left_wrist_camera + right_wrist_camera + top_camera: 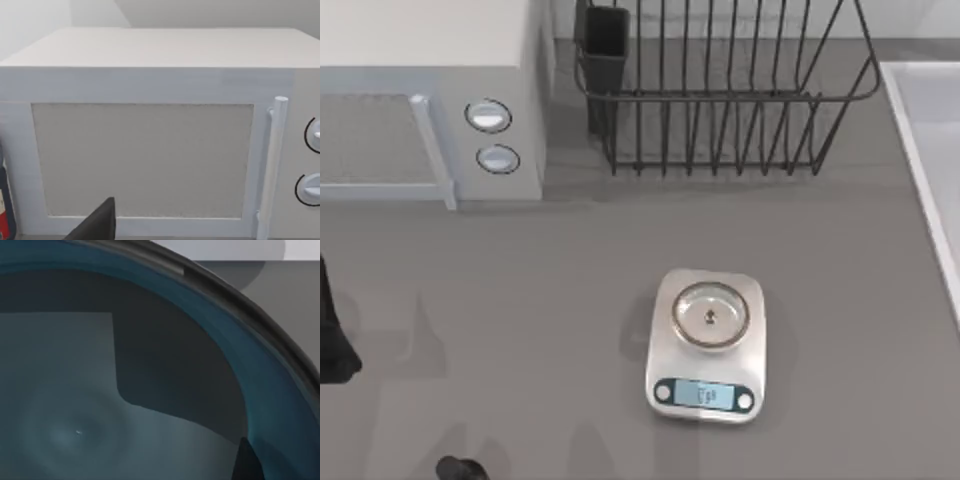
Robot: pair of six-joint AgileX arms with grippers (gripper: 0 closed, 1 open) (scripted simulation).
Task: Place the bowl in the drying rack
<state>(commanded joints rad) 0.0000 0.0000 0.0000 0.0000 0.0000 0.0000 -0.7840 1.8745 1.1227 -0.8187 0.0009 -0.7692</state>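
Grey worktop (520, 300) carries a white microwave (430, 90) at the back left, a black drying rack (720, 100) beside it with bare bars and a dark cutlery cup (605, 50), and a digital scale (707, 345). Right wrist view looks closely into the teal bowl (260, 370), its dark inside holding nothing; whether the right gripper grasps it cannot be told.

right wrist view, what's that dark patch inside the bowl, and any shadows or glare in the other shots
Right wrist view: a hard-edged shadow lies across the bowl's dark inside, with a tiny highlight low in the basin. Top view: soft shadows fall on the table beside the digital scale and under the drying rack. Left wrist view: the microwave is evenly lit, no glare.
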